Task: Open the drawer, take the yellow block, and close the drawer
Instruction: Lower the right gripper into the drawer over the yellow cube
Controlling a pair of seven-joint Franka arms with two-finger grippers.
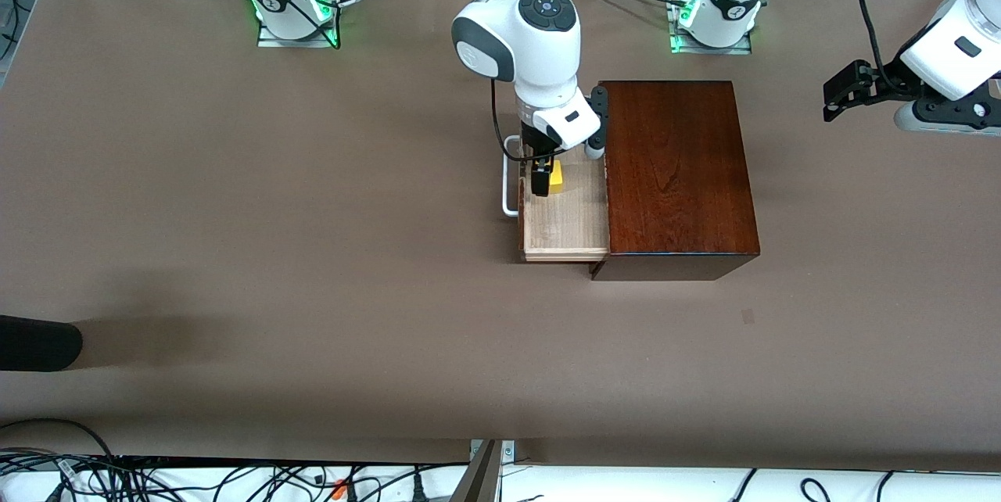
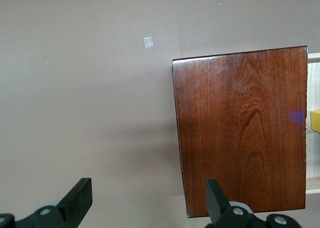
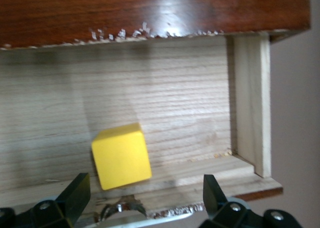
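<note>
The dark reddish-brown wooden box (image 1: 676, 173) stands mid-table. Its drawer (image 1: 563, 224) is pulled out toward the right arm's end of the table, showing a pale wood floor and the white bar handle (image 1: 510, 181). The yellow block (image 1: 556, 176) lies on the drawer floor close to the drawer's front wall. My right gripper (image 1: 541, 173) hangs just above it, open. In the right wrist view the block (image 3: 121, 155) sits off-centre between the spread fingertips (image 3: 75, 195), nearer one of them, touching neither. My left gripper (image 2: 147, 198) is open and holds nothing, with the box (image 2: 240, 133) below and off to one side.
The left arm (image 1: 954, 48) waits raised at its own end of the table, apart from the box. A small pale patch (image 1: 748, 317) lies on the table nearer the front camera than the box. A dark object (image 1: 35, 342) juts in at the right arm's end.
</note>
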